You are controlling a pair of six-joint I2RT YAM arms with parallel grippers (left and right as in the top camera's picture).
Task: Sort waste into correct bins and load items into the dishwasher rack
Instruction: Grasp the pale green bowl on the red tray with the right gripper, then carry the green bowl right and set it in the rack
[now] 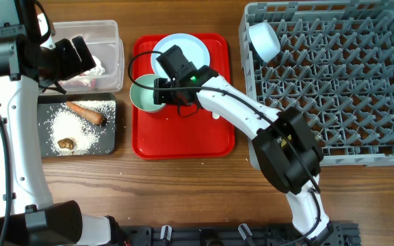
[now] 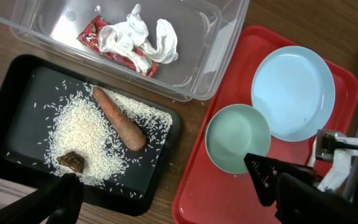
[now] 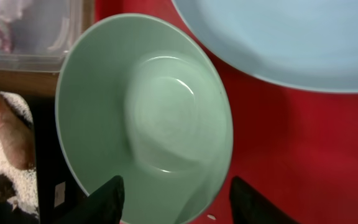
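Observation:
My right gripper is open low over the red tray, its fingers either side of the near rim of a mint bowl. A pale blue plate lies beside the bowl. Another pale bowl sits tilted in the grey rack's far left corner. My left gripper is open and empty above the two bins. The clear tub holds the red-and-white wrapper and white tissue. The black bin holds rice, the carrot and the brown lump. The cup is out of view, and the spoon's end shows beside my right arm.
The flat red tray lies between the bins and the rack. My right arm crosses the tray's right half and the rack's near left corner. Bare wood shows along the table's front.

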